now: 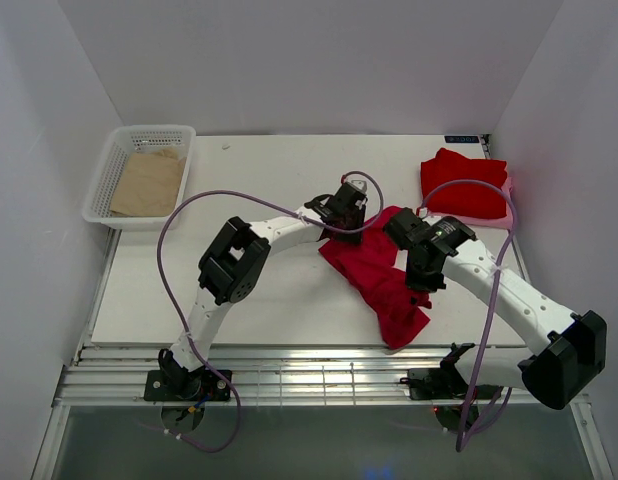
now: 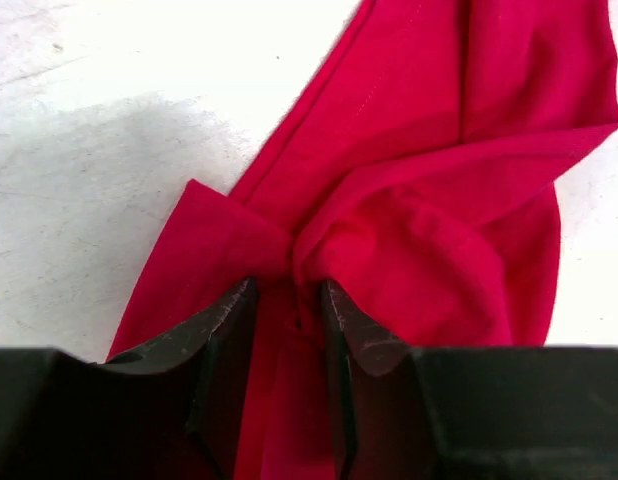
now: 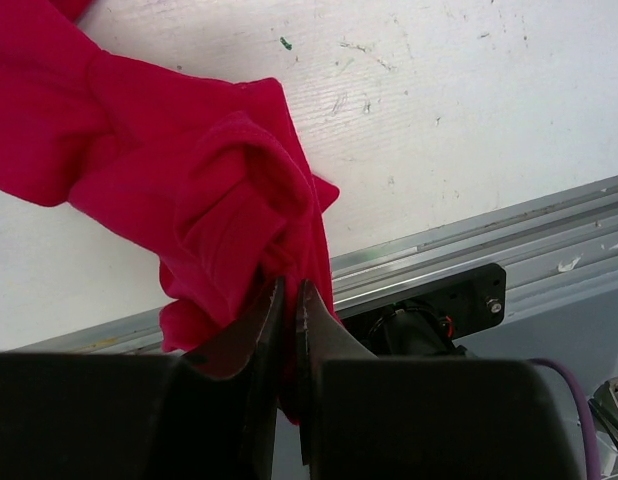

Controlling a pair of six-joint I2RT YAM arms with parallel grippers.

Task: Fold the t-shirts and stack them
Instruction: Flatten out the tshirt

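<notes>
Left pincer (image 2: pixel 289 292) straddles a puckered fold of the crumpled t-shirt (image 1: pixel 374 272). The right pincer (image 3: pixel 289 290), nearly closed, grips its other end (cloth bunched at the tips). The shirt sprawls on the tabletop (image 1: pixel 249 300), right of centre. A second t-shirt (image 1: pixel 464 183) lies far right.

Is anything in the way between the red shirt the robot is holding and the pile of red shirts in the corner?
Nothing lies on the table between the held t-shirt and the folded pile. Only the right arm's wrist and its purple cable cross that gap.
</notes>
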